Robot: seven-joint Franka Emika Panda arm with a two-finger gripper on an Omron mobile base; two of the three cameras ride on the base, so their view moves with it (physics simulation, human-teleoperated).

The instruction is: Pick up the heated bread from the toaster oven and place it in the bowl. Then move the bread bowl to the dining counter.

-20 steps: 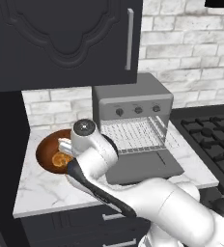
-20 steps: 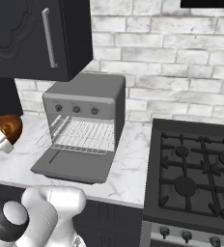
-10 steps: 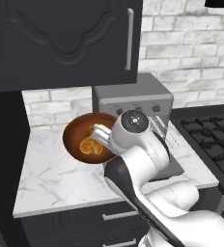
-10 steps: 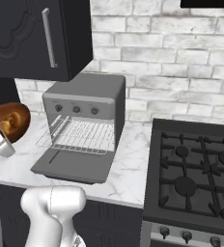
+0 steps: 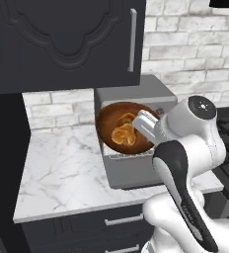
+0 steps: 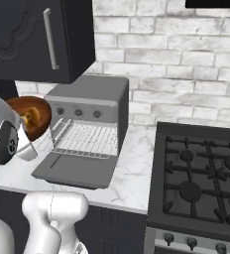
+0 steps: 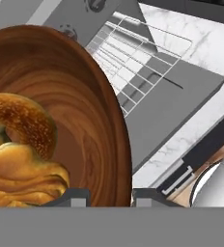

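The pincer (image 7: 103, 197) is clamped on the rim of the wooden bowl (image 5: 124, 129), held tilted in the air with the heated bread (image 7: 24, 171) inside. Just beyond it the toaster oven (image 6: 89, 106) stands, door down; the right base view shows its bare wire rack (image 6: 85, 140), which the bowl hides in the left. Bare marble counter (image 5: 64, 173) lies below to the left.

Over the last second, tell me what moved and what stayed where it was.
The hand, shut on the bowl's rim, lifted the bowl off the marble counter at the left and swung it right, so it now hangs tilted in front of the toaster oven. The heated bread rode along inside the bowl. The toaster oven stayed put with its door down, and the stove did not move.
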